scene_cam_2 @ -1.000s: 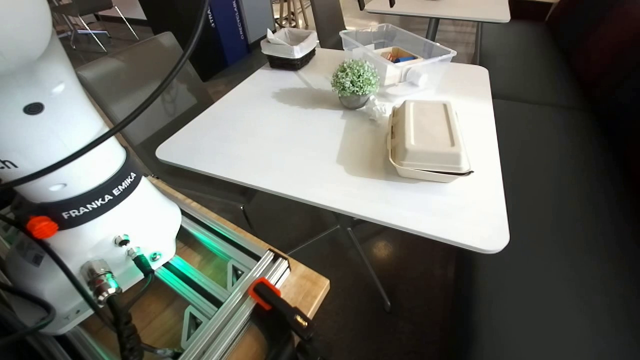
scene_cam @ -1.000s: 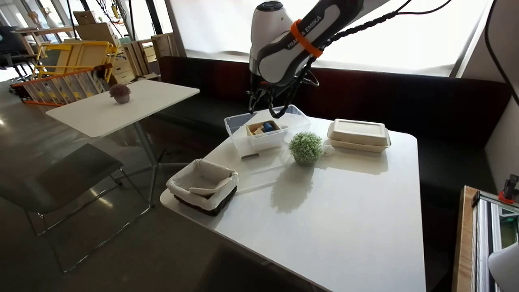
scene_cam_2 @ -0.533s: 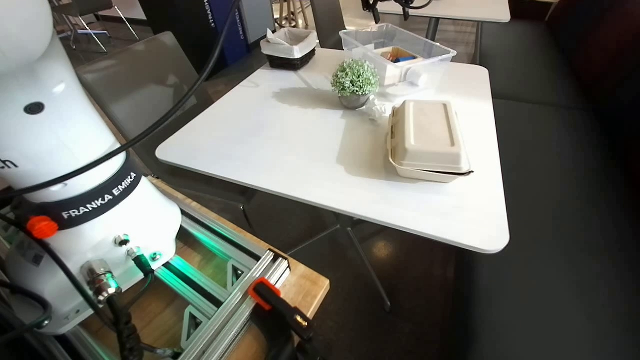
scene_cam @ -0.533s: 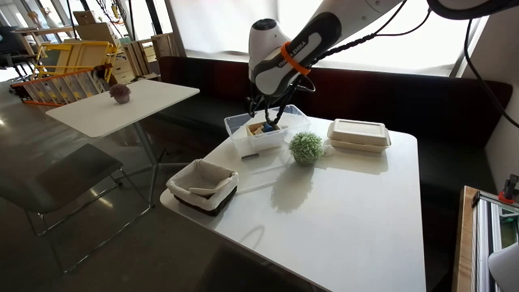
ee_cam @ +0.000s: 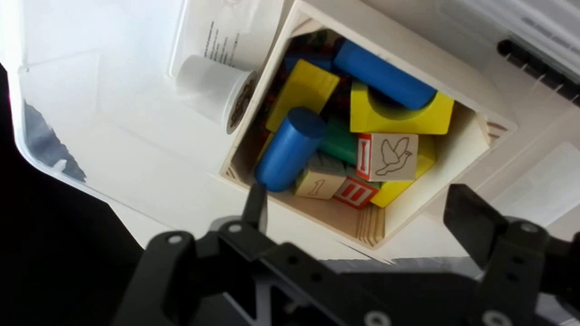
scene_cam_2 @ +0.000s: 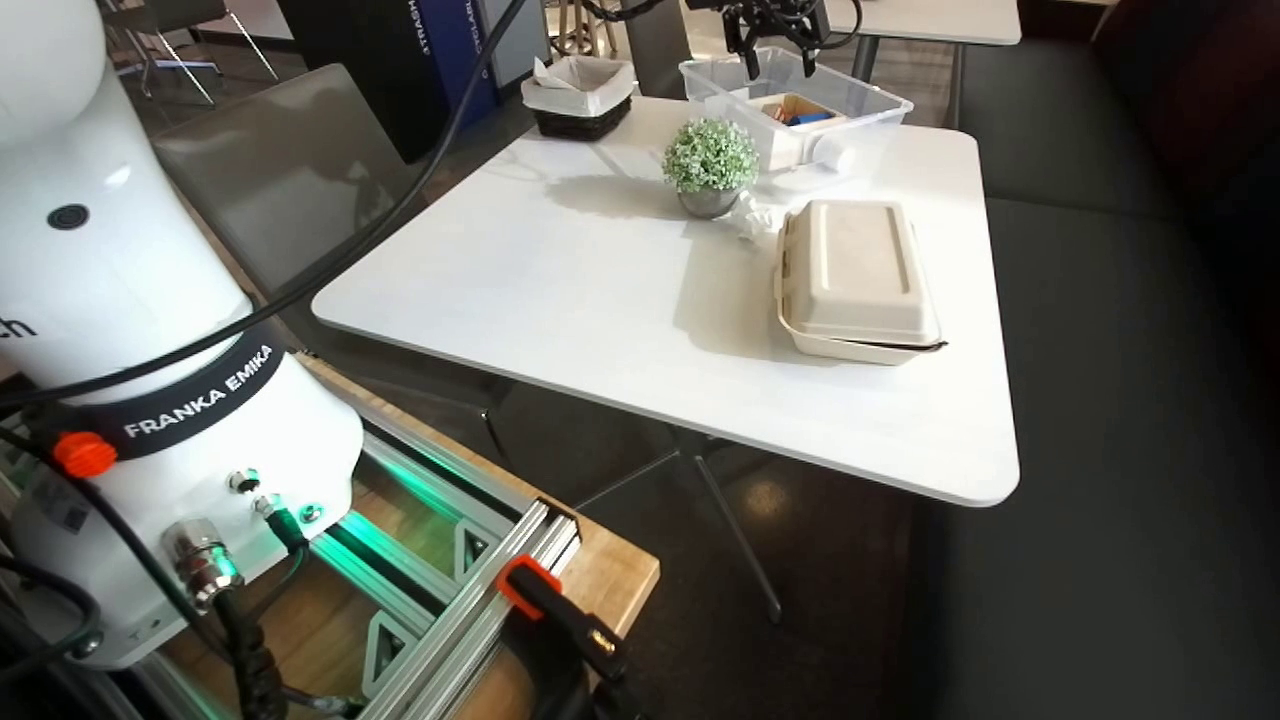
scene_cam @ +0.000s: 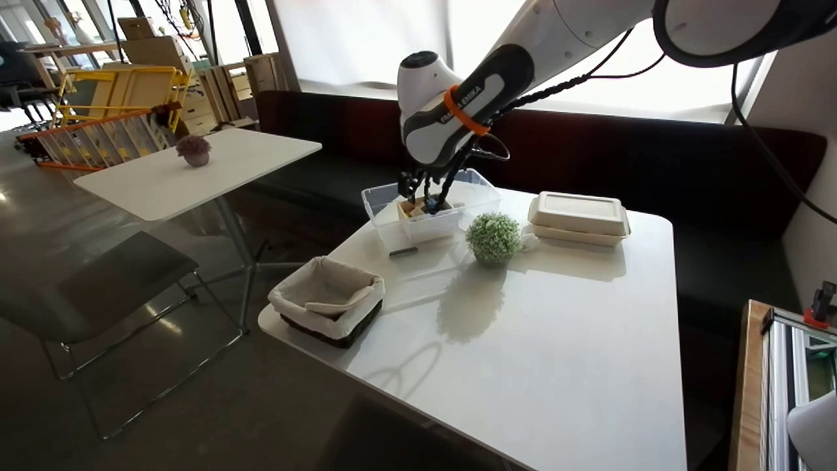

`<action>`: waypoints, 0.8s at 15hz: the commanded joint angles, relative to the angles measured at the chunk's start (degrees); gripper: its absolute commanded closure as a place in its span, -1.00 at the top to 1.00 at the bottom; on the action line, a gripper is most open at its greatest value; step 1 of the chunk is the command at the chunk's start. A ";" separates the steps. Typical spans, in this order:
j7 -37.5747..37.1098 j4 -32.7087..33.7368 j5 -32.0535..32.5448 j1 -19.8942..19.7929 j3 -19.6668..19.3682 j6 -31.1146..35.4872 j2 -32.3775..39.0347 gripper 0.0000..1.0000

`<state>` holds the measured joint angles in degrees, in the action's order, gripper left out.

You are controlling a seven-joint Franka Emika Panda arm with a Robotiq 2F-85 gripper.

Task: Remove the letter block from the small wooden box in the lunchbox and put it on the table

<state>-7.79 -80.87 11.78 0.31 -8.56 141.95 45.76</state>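
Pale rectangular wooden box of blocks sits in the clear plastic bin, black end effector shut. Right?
No: the wrist view shows the black end effector open, its fingertips apart. The pale wooden box of blocks does sit in the clear plastic bin.

The place looks like a lunchroom or café-style seating corner with workshop clutter beyond. A long dark padded bench [scene_cam_2: 1090, 450] runs along a glossy white table [scene_cam: 575, 353]; near them are a chair [scene_cam: 124, 281] and a smaller white table [scene_cam: 255, 157] with a potted plant [scene_cam: 194, 150]. A blue bin [scene_cam_2: 455, 75] is lettered for trash and, partly legible, recyclables. Farther back are cardboard boxes [scene_cam: 157, 55] and a tipped ladder [scene_cam: 104, 140]. A robot arm's base [scene_cam_2: 285, 440] stands on metal rails [scene_cam_2: 472, 600].
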 commanded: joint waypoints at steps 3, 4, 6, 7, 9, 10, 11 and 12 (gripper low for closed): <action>1.56 1.00 -0.35 -0.36 0.35 0.07 1.22 1.00; 1.55 1.26 -0.07 -0.25 0.10 0.27 1.67 1.00; 1.67 1.89 -0.30 -0.46 0.20 0.56 2.76 1.00; 1.80 1.98 -0.62 -0.66 0.42 0.40 3.19 1.00; 1.96 2.11 -1.14 -0.99 0.89 1.01 4.01 1.00; 2.04 2.16 -1.29 -1.08 1.04 1.28 4.38 1.00; 2.11 2.14 -1.47 -1.17 1.25 1.58 4.66 1.00; 2.29 2.13 -1.86 -1.34 1.66 1.94 4.92 0.91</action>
<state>-6.94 -80.68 11.58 -0.08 -8.27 142.56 48.44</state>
